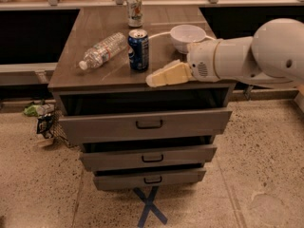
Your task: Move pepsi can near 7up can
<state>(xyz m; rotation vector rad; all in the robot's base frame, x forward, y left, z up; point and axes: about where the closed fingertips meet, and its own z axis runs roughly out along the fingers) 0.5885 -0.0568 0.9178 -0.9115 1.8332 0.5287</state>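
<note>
The pepsi can [138,50], dark blue with a silver top, stands upright near the middle of the wooden cabinet top [90,75]. The 7up can [135,10], pale with green and red markings, stands upright at the far edge of the top, well behind the pepsi can. My gripper [154,80], with cream-coloured fingers, reaches in from the right on a white arm and hangs over the front of the top, just right of and in front of the pepsi can, not touching it.
A clear plastic bottle [103,50] lies on its side left of the pepsi can. A white bowl [188,37] sits right of it, behind my wrist. Three drawers [149,124] below the top stand partly pulled out. Litter [42,118] lies on the floor at left.
</note>
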